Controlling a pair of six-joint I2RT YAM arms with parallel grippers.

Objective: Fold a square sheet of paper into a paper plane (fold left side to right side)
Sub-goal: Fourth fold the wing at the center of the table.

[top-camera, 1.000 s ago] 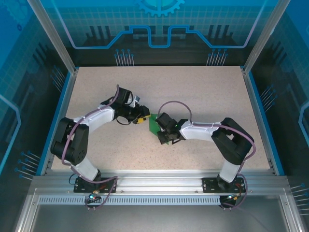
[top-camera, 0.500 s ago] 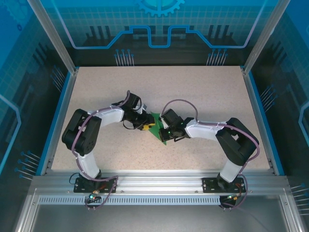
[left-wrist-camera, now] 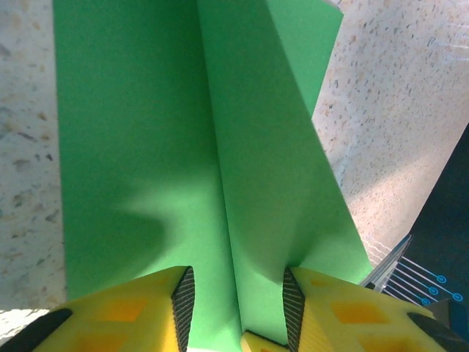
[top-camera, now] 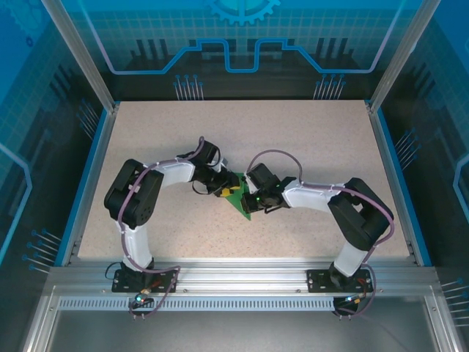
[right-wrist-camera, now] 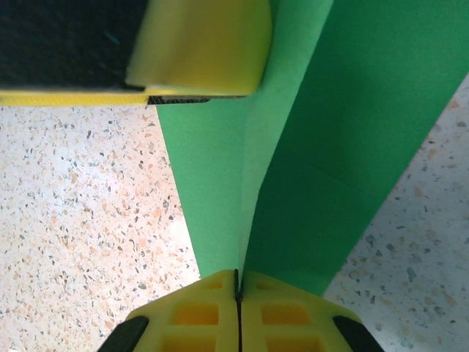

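Square sheet of paper (top-camera: 240, 204), green, part-folded, mid table (top-camera: 308, 147); light, limp, easily creased, likely best pinched at an edge; right gripper (right-wrist-camera: 238, 290) closed tight on its fold; left gripper (left-wrist-camera: 236, 304) parted astride the crease, gripping nothing.

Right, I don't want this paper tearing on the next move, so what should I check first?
1. Right gripper clamped on the green paper's raised fold: ok.
2. Left gripper closed on that fold: not ok, its fingers straddle it with gaps.
3. Paper's flat part lying on the table: ok.
4. Grippers clear of each other: ok, close but apart.
5. Folded edges lined up: cannot tell.
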